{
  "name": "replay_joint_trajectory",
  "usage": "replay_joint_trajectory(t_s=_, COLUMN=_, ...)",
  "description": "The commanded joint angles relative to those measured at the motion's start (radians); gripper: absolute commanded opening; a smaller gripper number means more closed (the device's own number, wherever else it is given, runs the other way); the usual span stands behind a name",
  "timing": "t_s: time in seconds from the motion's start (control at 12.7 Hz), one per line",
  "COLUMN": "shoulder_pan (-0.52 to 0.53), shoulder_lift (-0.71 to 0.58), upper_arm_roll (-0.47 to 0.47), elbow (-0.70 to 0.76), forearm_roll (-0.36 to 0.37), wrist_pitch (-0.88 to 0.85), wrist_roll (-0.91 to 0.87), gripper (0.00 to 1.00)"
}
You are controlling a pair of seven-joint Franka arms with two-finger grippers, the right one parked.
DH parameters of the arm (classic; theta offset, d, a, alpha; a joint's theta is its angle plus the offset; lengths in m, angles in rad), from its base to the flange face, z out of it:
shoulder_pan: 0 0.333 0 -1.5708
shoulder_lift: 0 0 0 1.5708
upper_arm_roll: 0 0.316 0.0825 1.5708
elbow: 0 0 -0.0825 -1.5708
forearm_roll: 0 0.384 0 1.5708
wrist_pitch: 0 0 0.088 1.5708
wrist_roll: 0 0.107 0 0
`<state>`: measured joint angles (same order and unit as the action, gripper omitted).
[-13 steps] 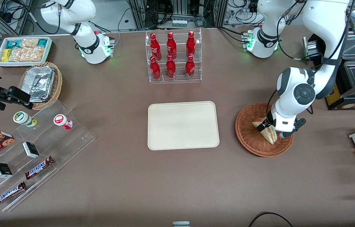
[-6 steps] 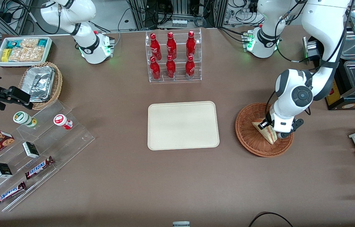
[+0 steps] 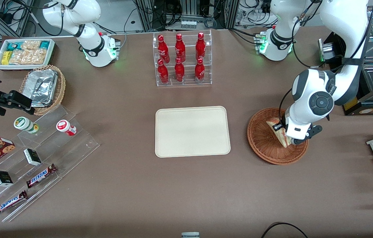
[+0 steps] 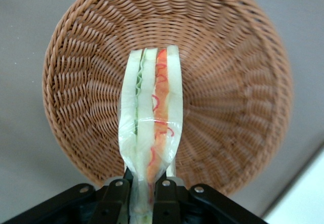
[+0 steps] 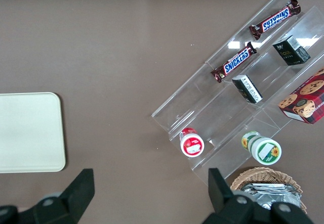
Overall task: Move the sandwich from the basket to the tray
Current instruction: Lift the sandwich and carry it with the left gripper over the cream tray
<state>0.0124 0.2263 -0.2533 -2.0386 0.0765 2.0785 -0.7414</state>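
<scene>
Gripper: the left arm's gripper (image 4: 143,193) hangs over the basket (image 3: 262,145), its 2 fingers (image 4: 117,196) pinched tight on the wrapped end of the sandwich (image 4: 150,128).
Sandwich: a plastic-wrapped wedge held with its cut edge facing the wrist camera, showing green and orange-red filling; it appears lifted just clear of the wicker.
Basket: round, reddish-brown, toward the working arm's end of the table.
Tray: the tray (image 3: 192,131), cream-coloured, lies beside the basket.

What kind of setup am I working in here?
Likely a mock snack counter in a lab: racked red bottles, Snickers bars on clear steps, cabling. The gripper holds the sandwich above the reddish-brown wicker basket.
</scene>
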Motion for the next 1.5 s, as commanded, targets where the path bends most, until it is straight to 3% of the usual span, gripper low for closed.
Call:
replay_joint_trajectory(t_s=0.0, shoulder_pan=0.000, shoulder_lift=-0.001, upper_arm_roll=-0.070, elbow=0.070, forearm_roll=0.009, wrist_pitch=-0.102, wrist_roll=0.046, gripper=0.05)
replay_joint_trajectory(t_s=0.63, shoulder_pan=-0.009, shoulder_lift=0.250, upper_arm_roll=-0.306, elbow=0.369, forearm_roll=0.011, wrist_pitch=-0.187, wrist_roll=-0.021, gripper=0.04)
replay_joint_trajectory(t_s=0.79, shoulder_pan=-0.106, shoulder_lift=0.326, upper_arm_roll=-0.294, elbow=0.469, forearm_roll=0.049, wrist_pitch=-0.195, wrist_roll=-0.082, gripper=0.07)
replay_joint_trajectory(t_s=0.95, shoulder_pan=-0.149, shoulder_lift=0.396, upper_arm_roll=-0.296, elbow=0.556, forearm_roll=0.141, wrist_pitch=-0.218, wrist_roll=-0.133, gripper=0.07)
replay_joint_trajectory(t_s=1.42, shoulder_pan=-0.267, shoulder_lift=0.525, upper_arm_roll=-0.290, elbow=0.719, forearm_roll=0.172, wrist_pitch=-0.206, wrist_roll=-0.194, gripper=0.03)
